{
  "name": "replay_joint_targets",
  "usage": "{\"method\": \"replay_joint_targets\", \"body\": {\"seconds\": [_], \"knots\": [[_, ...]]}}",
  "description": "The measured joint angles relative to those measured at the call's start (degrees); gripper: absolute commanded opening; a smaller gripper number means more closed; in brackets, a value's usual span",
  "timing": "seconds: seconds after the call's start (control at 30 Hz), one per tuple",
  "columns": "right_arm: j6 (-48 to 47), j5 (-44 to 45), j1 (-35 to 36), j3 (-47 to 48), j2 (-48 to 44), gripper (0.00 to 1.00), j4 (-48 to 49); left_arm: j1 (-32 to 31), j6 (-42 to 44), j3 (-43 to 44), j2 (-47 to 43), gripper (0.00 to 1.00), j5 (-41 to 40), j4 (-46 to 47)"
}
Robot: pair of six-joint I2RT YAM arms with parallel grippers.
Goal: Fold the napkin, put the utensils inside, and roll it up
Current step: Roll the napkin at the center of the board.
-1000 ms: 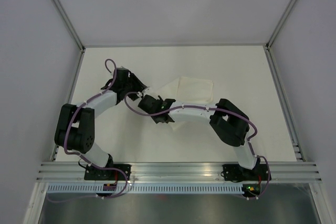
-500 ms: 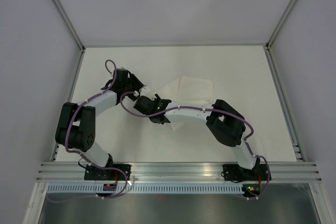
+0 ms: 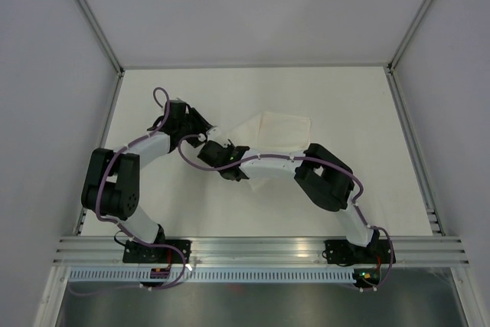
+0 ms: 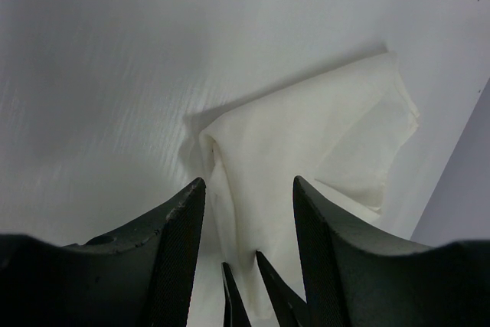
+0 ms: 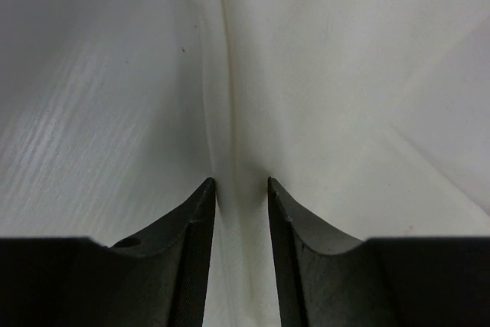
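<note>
The napkin (image 3: 283, 129) is a white cloth lying folded in the middle of the table. It narrows to a raised ridge on its left side. In the right wrist view my right gripper (image 5: 240, 181) is part open astride that ridge of the napkin (image 5: 321, 74). In the top view it (image 3: 208, 148) reaches left across the table. My left gripper (image 3: 207, 129) is open, and in the left wrist view (image 4: 249, 181) it straddles the napkin's (image 4: 306, 151) near end. The right gripper's thin dark fingertips (image 4: 268, 289) show low between the left jaws. The teal-green utensils are out of view.
White walls with metal posts (image 3: 92, 21) close in the table on three sides. The aluminium rail (image 3: 253, 249) carrying both arm bases runs along the near edge. Purple cables (image 3: 159, 93) loop above the left wrist.
My right arm has moved left, its elbow and wrist shifting toward the left gripper. The left arm has barely moved and the napkin's far part has stayed in place.
</note>
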Motion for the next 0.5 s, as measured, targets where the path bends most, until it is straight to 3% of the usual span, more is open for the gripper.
{"method": "replay_joint_targets", "body": {"seconds": [0.3, 0.5], "knots": [[0.33, -1.36, -1.05, -1.73, 0.00, 0.35, 2.12, 0.00, 0.00, 0.00, 0.33, 0.55, 0.02, -0.02], [0.63, -1.84, -1.09, -1.88, -0.17, 0.37, 2.38, 0.09, 0.00, 0.00, 1.03, 0.55, 0.02, -0.09]]}}
